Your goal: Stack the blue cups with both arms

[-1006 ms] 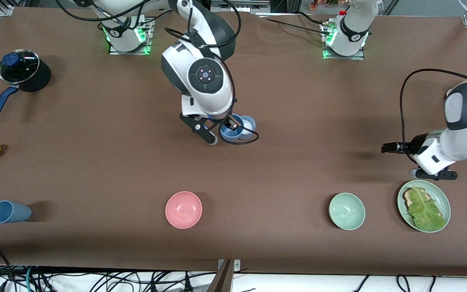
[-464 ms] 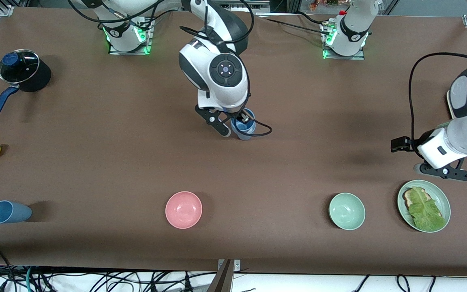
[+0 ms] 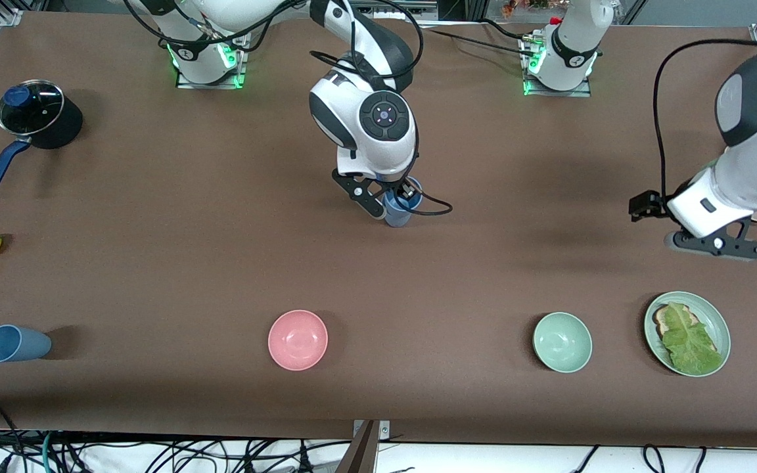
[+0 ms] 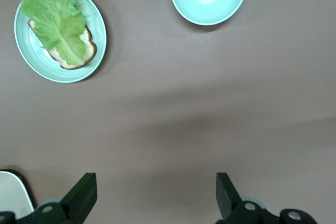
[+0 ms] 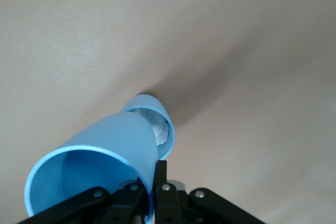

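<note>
Right tool clenched on rim of blue cup, I hold it over second blue cup mid-counter. Left tool released, waiting over bare counter. Third blue cup lies on side near right arm's end of counter.

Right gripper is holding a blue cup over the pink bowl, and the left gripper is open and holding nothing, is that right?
Not quite. The right gripper holds a blue cup over another blue cup mid-table, not over the pink bowl; the right wrist view shows it. The left gripper is indeed open and holding nothing.
</note>
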`<action>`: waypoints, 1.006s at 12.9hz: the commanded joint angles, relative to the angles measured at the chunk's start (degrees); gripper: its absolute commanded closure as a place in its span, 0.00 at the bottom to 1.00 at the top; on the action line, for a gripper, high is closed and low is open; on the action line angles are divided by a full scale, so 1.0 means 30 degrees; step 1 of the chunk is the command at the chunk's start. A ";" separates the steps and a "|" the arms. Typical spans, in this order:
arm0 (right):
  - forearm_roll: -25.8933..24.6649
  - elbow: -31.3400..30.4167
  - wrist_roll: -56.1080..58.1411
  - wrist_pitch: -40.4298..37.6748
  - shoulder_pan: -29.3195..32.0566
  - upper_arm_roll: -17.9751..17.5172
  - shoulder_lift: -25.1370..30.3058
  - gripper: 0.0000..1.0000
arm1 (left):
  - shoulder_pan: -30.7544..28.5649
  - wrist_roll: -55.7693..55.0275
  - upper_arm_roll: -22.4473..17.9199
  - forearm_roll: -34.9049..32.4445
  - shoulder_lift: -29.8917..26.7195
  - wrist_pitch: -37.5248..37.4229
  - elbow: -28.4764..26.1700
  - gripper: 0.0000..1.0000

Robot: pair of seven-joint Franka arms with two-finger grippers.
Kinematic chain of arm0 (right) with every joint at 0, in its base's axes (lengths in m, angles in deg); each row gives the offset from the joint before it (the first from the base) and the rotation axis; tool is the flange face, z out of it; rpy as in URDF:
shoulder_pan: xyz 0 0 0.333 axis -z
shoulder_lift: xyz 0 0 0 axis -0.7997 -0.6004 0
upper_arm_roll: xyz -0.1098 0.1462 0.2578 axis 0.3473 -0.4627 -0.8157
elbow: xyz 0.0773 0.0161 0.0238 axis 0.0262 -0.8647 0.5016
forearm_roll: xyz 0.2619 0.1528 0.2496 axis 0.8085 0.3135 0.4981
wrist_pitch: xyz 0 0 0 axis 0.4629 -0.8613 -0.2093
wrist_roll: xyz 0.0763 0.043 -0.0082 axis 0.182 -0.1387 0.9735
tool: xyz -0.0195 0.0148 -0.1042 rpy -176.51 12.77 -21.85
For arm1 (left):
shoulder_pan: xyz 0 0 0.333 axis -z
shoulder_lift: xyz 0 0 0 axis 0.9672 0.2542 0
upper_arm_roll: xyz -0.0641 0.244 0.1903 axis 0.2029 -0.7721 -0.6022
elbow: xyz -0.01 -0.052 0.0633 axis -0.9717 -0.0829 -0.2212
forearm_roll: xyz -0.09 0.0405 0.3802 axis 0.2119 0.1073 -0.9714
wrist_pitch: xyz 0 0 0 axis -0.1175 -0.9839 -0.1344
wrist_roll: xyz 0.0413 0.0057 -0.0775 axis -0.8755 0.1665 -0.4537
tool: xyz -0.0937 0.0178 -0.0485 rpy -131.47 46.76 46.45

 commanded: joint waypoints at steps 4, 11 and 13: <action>-0.0218 -0.1049 -0.0452 -0.0038 -0.0071 -0.0047 0.0352 1.00 | 0.0328 0.1694 -0.0980 0.1178 -0.1655 0.0782 -0.1693 0.00; -0.0247 -0.1080 -0.0423 -0.0156 -0.0189 -0.0047 0.0352 1.00 | 0.0211 0.1401 -0.0951 0.1178 -0.0779 0.0169 0.0470 0.00; -0.0130 -0.1051 -0.0394 -0.0126 -0.0014 -0.0018 0.0322 0.52 | 0.0181 0.1431 -0.0922 0.1178 -0.0777 -0.0447 0.0796 0.00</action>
